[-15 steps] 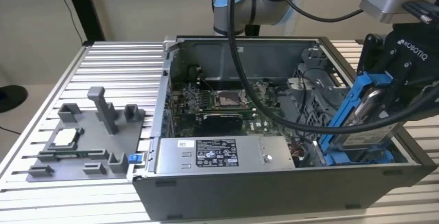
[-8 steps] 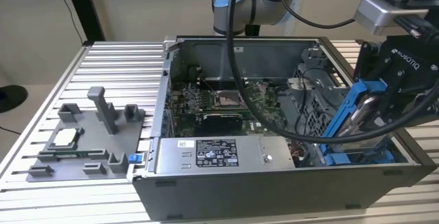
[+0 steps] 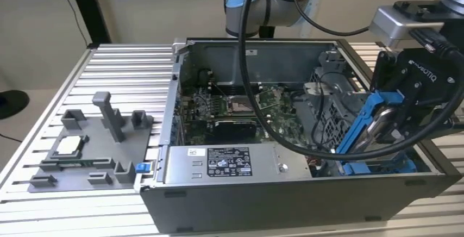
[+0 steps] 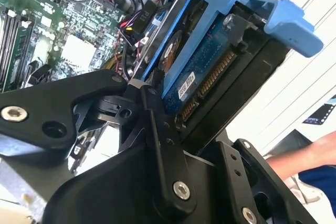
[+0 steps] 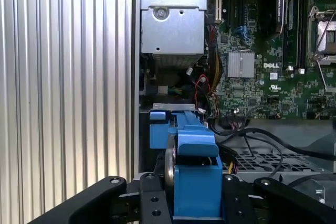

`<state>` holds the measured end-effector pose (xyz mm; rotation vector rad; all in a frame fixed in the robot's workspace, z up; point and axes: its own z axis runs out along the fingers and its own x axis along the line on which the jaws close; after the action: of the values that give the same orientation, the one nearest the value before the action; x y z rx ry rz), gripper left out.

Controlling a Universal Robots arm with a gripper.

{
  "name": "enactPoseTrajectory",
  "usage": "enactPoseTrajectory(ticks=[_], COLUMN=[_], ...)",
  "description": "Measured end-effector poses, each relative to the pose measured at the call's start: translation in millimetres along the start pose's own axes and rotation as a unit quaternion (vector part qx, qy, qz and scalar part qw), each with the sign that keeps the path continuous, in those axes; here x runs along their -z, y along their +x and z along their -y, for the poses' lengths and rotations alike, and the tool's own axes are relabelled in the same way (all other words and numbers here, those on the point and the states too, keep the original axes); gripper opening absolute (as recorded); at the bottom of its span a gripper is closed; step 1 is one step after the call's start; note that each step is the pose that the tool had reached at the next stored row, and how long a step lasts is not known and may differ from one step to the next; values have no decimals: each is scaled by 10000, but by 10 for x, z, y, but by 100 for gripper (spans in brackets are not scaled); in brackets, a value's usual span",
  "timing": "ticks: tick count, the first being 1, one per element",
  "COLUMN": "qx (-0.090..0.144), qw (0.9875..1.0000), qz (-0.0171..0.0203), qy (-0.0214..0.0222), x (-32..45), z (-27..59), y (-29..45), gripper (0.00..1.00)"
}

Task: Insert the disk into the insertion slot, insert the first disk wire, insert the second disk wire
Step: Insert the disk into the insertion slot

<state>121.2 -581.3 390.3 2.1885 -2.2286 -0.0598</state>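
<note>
- Far out from the claw, toward the exterior view's left, a grey fixture block (image 3: 94, 150) sits on the ribbed table (image 3: 123, 63). It carries nothing of the task, so we judge it a staging spot.
- Closer to the claw is the open computer case (image 3: 290, 207), with its side off so the arm can reach in from above.
- Inside, well apart from the claw, a grey box with a black-and-white label (image 3: 232, 163) runs along the near wall, with the motherboard (image 3: 239, 106) behind it. Neither is a target.
- Just beside the claw, on the exterior view's left, is the perforated grey cage (image 3: 326, 117). We judge the disk is tilted to clear it.
- The claw (image 3: 395, 125) is pinching the disk (image 3: 375, 118) by its bright blue frame. In the first wrist view a finger (image 5: 152, 203) presses on each side.
- The disk stands on edge, steeply tilted. In the second wrist view its connector strip (image 4: 212, 74) lies at the claw's end, bare with no wire in it. We judge it is kept there so it stays reachable.
- The insertion slot (image 3: 381, 167), with its blue rails, lies right below the claw. The disk's lower end is down by it but not seated. We cannot tell if they touch.
- Beyond the claw, outside the case, is a person's arm (image 4: 310, 156).
</note>
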Motion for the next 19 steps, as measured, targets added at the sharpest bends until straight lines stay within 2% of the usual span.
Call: enactPoseTrajectory(ticks=[2,3,12,19], qx=[0,0,0,0], qw=[10000,10000,10000,10000], qz=[-2,-2,3,1], qy=[0,0,0,0], x=[1,1,-6,-8], z=[0,0,7,133], y=[0,0,-3,-76], gripper=[0,100,100,100])
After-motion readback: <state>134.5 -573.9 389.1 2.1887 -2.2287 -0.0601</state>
